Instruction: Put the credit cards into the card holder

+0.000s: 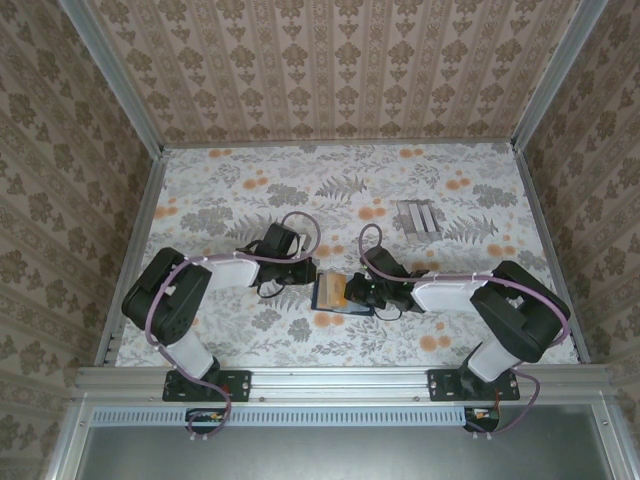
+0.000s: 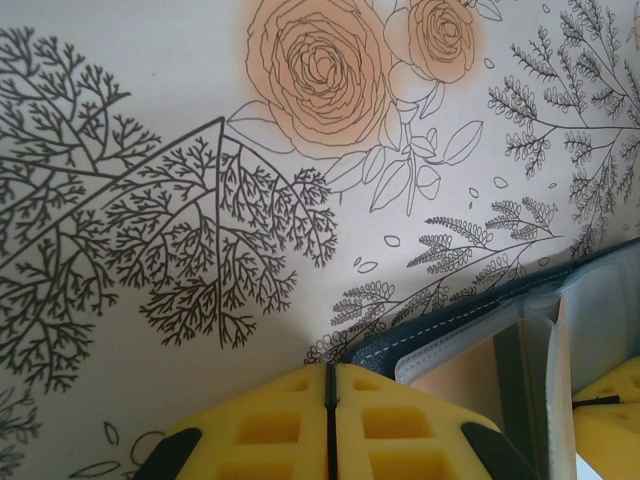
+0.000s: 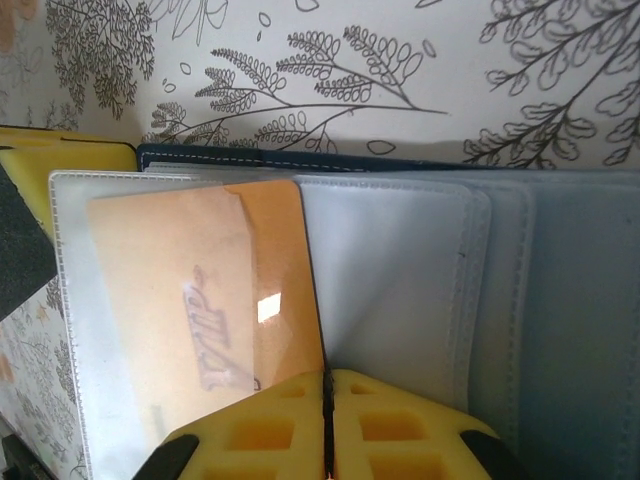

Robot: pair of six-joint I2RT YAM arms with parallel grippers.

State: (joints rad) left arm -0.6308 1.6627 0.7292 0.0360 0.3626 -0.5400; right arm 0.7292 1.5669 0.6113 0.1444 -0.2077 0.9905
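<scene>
The card holder (image 1: 330, 292) lies open on the floral table between both arms, navy outside with clear sleeves (image 3: 400, 270); its stitched navy edge (image 2: 470, 315) shows in the left wrist view. An orange credit card (image 3: 275, 270) printed "VIP" sits partly inside a clear sleeve. My right gripper (image 3: 327, 385) is shut on that card's lower edge, at the holder's right side (image 1: 352, 292). At the holder's left corner my left gripper (image 2: 330, 375) is shut with nothing between its fingers (image 1: 310, 275).
Pale grey striped flat pieces (image 1: 418, 217) lie on the table behind and to the right of the holder. Metal rails (image 1: 135, 250) and patterned walls border the table on three sides.
</scene>
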